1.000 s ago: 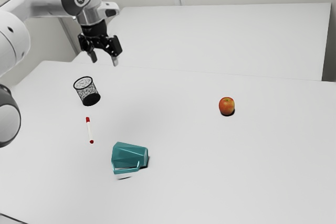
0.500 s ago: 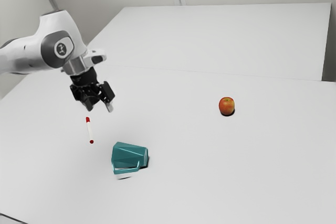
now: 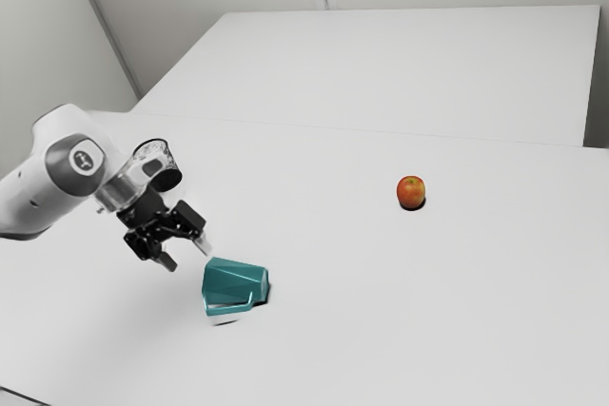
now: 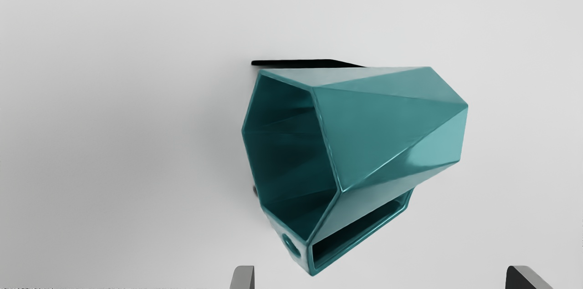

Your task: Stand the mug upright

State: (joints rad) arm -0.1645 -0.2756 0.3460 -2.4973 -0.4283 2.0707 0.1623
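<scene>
Plain white desk (image 3: 428, 311) | teal faceted mug (image 3: 235, 284) on its side | black two-finger claw (image 3: 186, 254) wide, empty, near mug | should straddle body squarely, grip, lift slightly, rotate mouth-up slowly

Between the mug (image 3: 236, 282) and the apple (image 3: 411, 191), a broad stretch of tabletop (image 3: 333, 244) gives the pincer (image 3: 186, 253) room to pass. The mug lies on its side near the pincer, its handle (image 4: 360, 238) jutting out beside the body. The mesh cup (image 3: 167, 176), partly hidden by the arm (image 3: 57, 178), is an obstacle.
</scene>
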